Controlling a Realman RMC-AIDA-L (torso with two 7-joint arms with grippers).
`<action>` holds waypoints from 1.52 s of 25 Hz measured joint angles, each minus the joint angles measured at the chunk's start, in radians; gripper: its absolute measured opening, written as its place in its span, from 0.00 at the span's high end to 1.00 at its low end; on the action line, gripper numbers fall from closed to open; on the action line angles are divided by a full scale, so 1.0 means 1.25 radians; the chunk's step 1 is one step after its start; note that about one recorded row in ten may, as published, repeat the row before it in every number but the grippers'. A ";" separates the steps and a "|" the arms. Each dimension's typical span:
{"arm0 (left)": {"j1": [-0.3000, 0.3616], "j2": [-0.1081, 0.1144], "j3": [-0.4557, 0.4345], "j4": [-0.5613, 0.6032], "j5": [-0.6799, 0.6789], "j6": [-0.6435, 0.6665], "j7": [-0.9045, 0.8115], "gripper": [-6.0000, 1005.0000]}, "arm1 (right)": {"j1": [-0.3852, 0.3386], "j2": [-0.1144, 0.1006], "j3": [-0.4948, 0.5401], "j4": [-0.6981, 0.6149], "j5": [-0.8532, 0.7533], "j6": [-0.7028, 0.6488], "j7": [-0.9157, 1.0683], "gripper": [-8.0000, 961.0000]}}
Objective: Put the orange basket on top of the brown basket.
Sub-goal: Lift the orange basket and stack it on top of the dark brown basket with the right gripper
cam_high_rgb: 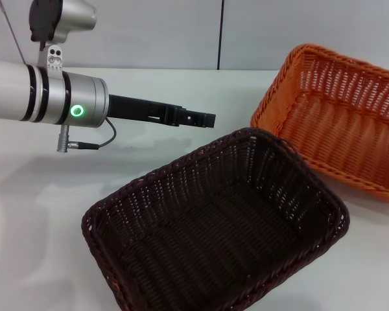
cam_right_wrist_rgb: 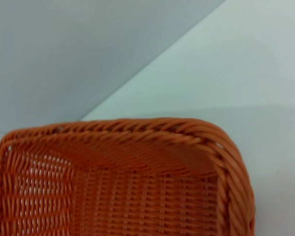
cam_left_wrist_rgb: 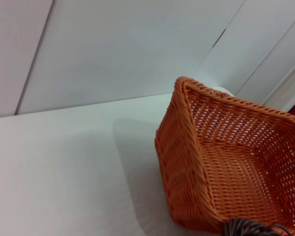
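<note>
The orange basket (cam_high_rgb: 337,116) sits at the right rear of the white table, its near side right beside the brown basket's far corner. It also shows in the left wrist view (cam_left_wrist_rgb: 226,162) and fills the right wrist view (cam_right_wrist_rgb: 128,187) at close range. The brown basket (cam_high_rgb: 207,240) stands empty in the front middle. My left gripper (cam_high_rgb: 198,119) hovers above the table behind the brown basket and to the left of the orange basket, pointing toward it, touching neither. My right gripper is out of view.
The white table (cam_high_rgb: 45,201) runs back to a pale wall with a vertical seam (cam_high_rgb: 221,32). A thin cable (cam_high_rgb: 94,144) hangs under the left wrist.
</note>
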 joint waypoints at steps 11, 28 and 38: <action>0.028 0.001 -0.016 -0.011 -0.052 0.016 0.038 0.17 | -0.031 0.027 0.064 -0.006 0.099 0.023 -0.084 0.75; 0.097 -0.001 -0.063 0.004 -0.232 0.048 0.177 0.17 | -0.116 0.081 0.131 -0.024 0.416 0.029 -0.264 0.75; 0.103 -0.002 -0.058 0.011 -0.238 0.050 0.177 0.17 | -0.092 0.109 0.145 -0.042 0.421 -0.060 -0.292 0.76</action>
